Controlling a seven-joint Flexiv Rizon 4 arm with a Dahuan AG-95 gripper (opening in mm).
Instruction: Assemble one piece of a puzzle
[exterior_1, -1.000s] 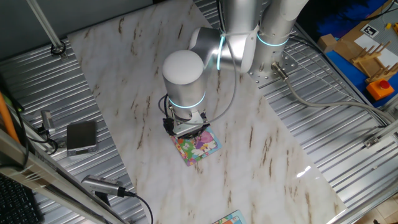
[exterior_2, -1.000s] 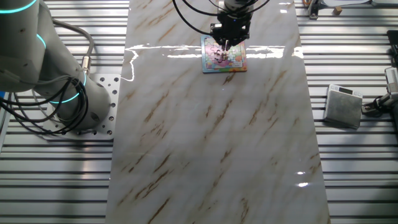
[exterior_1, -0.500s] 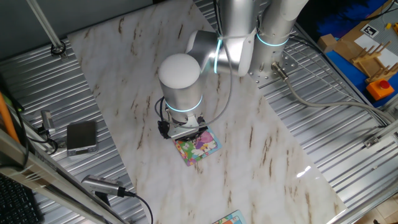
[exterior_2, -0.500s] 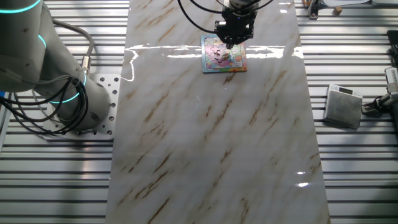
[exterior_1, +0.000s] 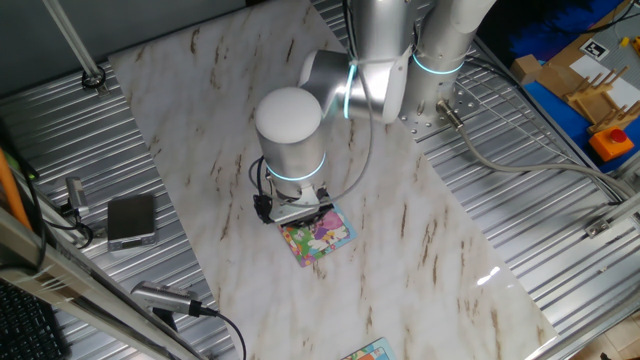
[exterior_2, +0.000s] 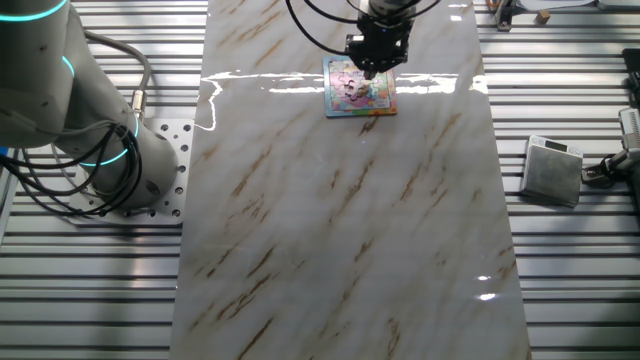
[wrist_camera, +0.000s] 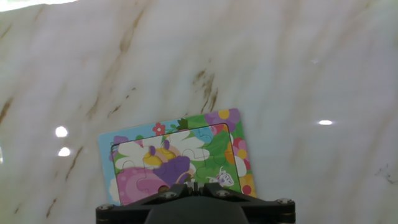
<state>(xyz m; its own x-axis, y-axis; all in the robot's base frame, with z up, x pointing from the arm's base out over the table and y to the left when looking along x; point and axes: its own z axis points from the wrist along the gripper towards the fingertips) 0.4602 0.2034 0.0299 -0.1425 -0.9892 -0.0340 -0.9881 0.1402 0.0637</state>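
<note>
The puzzle (exterior_1: 322, 235) is a small square cartoon board lying flat on the marble table, with pink figures in the middle and green, yellow and blue edges. It also shows in the other fixed view (exterior_2: 357, 92) and in the hand view (wrist_camera: 180, 162). My gripper (exterior_1: 300, 213) hovers close over the puzzle's edge on the arm's side (exterior_2: 372, 68). In the hand view my gripper (wrist_camera: 196, 185) has its fingertips pressed together, with only a thin line between them. The piece cannot be told apart: the gripper body hides the puzzle's near part.
A grey box (exterior_1: 131, 220) sits on the ribbed metal beside the marble slab (exterior_2: 553, 170). A sliver of another board (exterior_1: 368, 351) lies at the slab's near edge. The arm's base (exterior_2: 110, 150) and cables stand at the top right.
Between one second ago and half a second ago the gripper shifted a little across the puzzle toward its edge. Since then nothing has visibly moved.
</note>
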